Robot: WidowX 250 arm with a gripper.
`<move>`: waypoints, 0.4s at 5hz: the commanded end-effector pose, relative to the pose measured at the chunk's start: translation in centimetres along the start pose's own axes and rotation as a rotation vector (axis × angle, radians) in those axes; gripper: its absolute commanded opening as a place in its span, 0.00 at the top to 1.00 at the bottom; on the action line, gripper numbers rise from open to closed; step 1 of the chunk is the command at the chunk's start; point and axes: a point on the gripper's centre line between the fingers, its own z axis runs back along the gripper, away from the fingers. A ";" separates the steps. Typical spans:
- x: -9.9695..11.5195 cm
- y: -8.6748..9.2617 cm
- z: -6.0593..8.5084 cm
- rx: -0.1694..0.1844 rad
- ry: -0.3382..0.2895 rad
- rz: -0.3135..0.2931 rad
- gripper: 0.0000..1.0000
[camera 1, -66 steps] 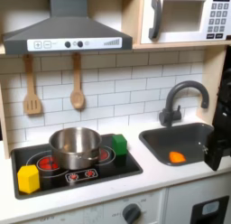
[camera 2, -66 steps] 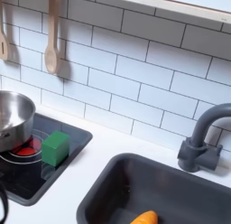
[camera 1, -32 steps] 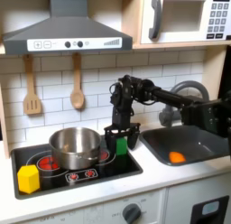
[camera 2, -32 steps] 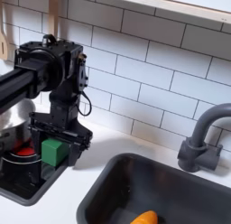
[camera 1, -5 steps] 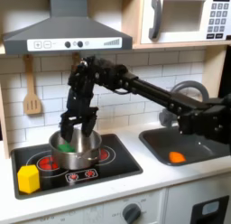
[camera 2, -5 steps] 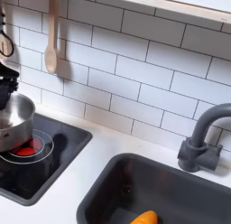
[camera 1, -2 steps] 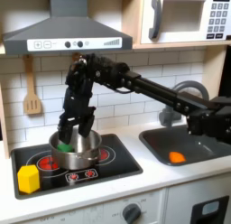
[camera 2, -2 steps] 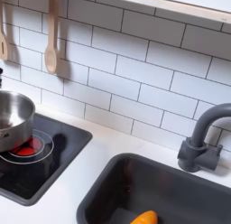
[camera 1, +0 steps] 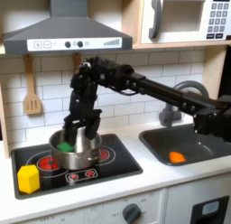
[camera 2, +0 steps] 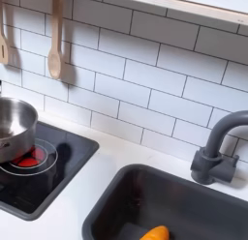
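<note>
In the first exterior view the black arm reaches from the right across the stove. Its gripper (camera 1: 76, 130) hangs open just above the steel pot (camera 1: 81, 153) between the two burners. A green block (camera 1: 65, 147) lies inside the pot at its left side, just below the fingers and free of them. Nothing is between the fingers. The second exterior view shows the pot's (camera 2: 12, 128) right part at the left edge.
A yellow block (camera 1: 29, 178) stands on the stovetop (camera 1: 108, 164) at front left. The sink (camera 1: 194, 146) on the right holds an orange piece (camera 1: 177, 156) (camera 2: 155, 232), with the faucet (camera 1: 185, 97) (camera 2: 218, 147) behind it. A wooden spatula (camera 1: 32, 88) and spoon (camera 1: 78, 83) (camera 2: 55, 41) hang on the tiled wall.
The gripper has stayed at the pot, leaving the green block inside. Its edge has gone from the second exterior view's left.
</note>
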 end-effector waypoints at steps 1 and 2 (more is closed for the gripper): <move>0.5 -3.4 -0.2 -0.046 -0.027 -0.163 0.00; 0.6 -3.5 -0.3 -0.058 -0.034 -0.183 0.00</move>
